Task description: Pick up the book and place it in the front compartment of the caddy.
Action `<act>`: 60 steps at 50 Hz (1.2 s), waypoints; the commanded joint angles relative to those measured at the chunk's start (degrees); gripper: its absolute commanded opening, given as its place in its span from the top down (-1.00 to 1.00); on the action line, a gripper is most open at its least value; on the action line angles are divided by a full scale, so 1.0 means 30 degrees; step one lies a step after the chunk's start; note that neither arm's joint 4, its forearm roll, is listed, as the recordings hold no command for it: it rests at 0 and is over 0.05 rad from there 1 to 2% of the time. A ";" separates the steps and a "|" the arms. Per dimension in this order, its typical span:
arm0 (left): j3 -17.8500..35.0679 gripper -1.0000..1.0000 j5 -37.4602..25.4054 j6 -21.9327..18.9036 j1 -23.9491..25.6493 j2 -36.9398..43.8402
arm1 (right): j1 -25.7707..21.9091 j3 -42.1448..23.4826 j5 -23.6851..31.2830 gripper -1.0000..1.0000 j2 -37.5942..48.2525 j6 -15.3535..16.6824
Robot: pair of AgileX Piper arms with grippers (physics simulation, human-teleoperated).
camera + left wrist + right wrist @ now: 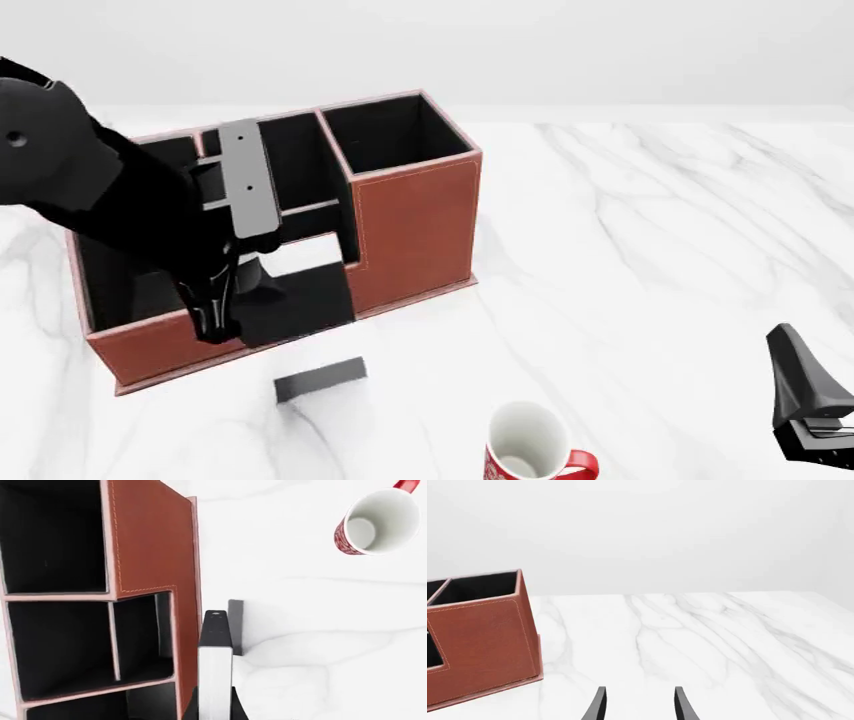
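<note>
Book (215, 680) pinched in left gripper (215, 707) hangs just outside caddy (414, 225) front wall; released here, it would miss. Right gripper (637, 705) idles, spread.

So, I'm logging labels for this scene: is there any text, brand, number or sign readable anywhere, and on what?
None readable.
mug: red pattern on the outside, too small to make out as words.
book: plain cover and page edge.
caddy: only stitching.
</note>
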State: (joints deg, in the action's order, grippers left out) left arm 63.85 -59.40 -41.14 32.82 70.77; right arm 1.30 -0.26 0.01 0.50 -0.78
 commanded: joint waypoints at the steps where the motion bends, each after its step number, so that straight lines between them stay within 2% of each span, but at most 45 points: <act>1: 0.1655 1.00 -0.1688 -0.1457 -0.0551 -0.1317 | -0.0113 0.0012 -0.0062 -1.00 0.0107 -0.0010; 24: 0.5215 1.00 -0.3166 -0.2826 -0.1724 0.0340 | -0.0113 0.0012 -0.0062 -1.00 0.0107 -0.0010; 42: 0.6798 1.00 -0.3085 -0.4495 -0.3492 0.1655 | -0.0113 0.0012 -0.0062 -1.00 0.0107 -0.0010; 44: 0.7079 1.00 -0.2986 -0.4988 -0.4055 0.1961 | -0.0113 0.0012 -0.0062 -1.00 0.0107 -0.0010; 46: 0.7649 1.00 -0.3141 -0.4816 -0.3905 0.2186 | -0.0113 0.0012 -0.0062 -1.00 0.0107 -0.0010; 54: 0.8143 1.00 -0.2851 -0.5360 -0.4808 0.2786 | -0.0113 0.0012 -0.0062 -1.00 0.0107 -0.0010; 60: 0.8976 1.00 -0.2944 -0.5217 -0.4678 0.3343 | -0.0113 0.0012 -0.0062 -1.00 0.0107 -0.0010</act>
State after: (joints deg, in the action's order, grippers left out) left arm 86.88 -65.02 -54.72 18.73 84.29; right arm 1.30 -0.26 0.01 0.50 -0.78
